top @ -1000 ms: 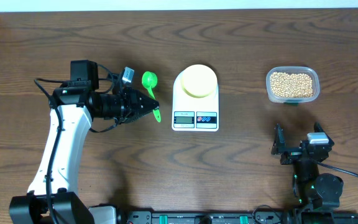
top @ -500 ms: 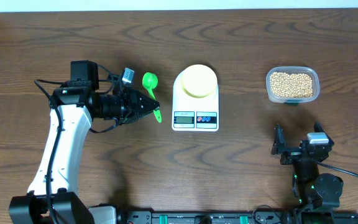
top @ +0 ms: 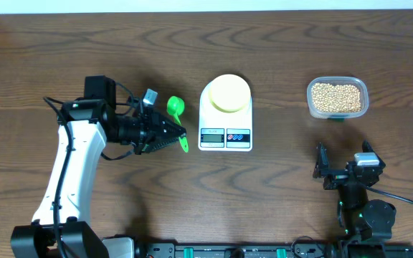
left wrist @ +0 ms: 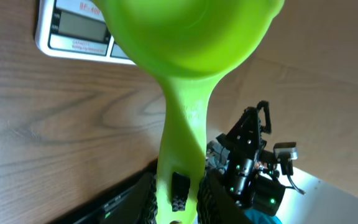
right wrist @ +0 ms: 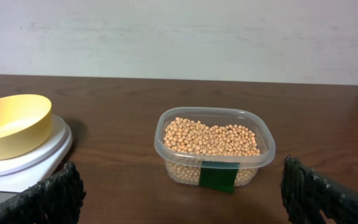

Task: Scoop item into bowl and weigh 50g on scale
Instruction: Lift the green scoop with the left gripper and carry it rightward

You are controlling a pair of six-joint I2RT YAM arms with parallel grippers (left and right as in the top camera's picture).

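Table (top: 63,43): scale (top: 225,125) at middle, toward far edge; tub (top: 338,98) near far right corner, well apart from scale; yellow bowl (top: 228,93) on scale, looks empty.

Left gripper (top: 175,134) clamped on green scoop (top: 176,107) near handle end, just left of scale; right gripper (right wrist: 182,196) wide open, empty, toward near right corner.

Beans (right wrist: 210,138) all in tub.

Risk, likely: thin grip lets loaded scoop twist; beans spill on long carry; scoop may bump scale or bowl.

Bowl (top: 228,93): on scale (top: 225,136), at middle of desk (top: 264,43).
Tub (top: 310,99): well right of scale, holding beans (top: 337,97).
Scoop (top: 176,107): just left of scale.
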